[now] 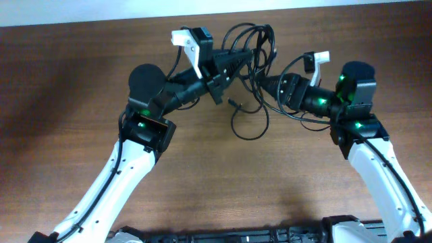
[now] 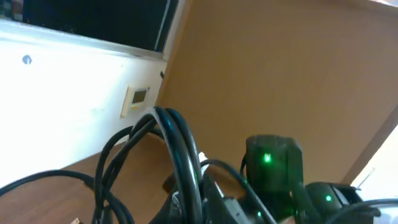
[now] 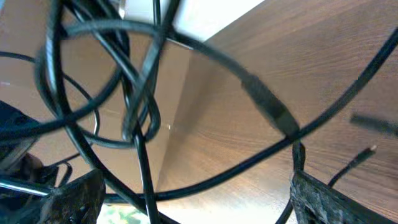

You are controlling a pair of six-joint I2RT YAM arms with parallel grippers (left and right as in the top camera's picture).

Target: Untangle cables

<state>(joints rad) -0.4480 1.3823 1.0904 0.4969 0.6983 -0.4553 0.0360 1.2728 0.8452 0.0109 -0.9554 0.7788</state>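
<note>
The cables (image 1: 251, 39) form a black knotted bundle lifted above the wooden table (image 1: 81, 81), with loops hanging down to a lower loop (image 1: 251, 133) and a loose plug end (image 1: 233, 102). My left gripper (image 1: 244, 57) reaches in from the left and is shut on several strands; in the left wrist view the cables (image 2: 180, 143) arch up out of its jaws (image 2: 199, 208). My right gripper (image 1: 265, 82) faces it from the right, close to the bundle. In the right wrist view its jaws (image 3: 193, 202) are wide apart, with cables (image 3: 140, 124) and an inline connector (image 3: 270, 109) crossing between them.
The table's far edge meets a white wall (image 1: 378, 4) just behind the bundle. The right arm's body with green lights (image 2: 273, 165) shows close in the left wrist view. A wall plate (image 2: 138, 96) and a dark window sit beyond the table.
</note>
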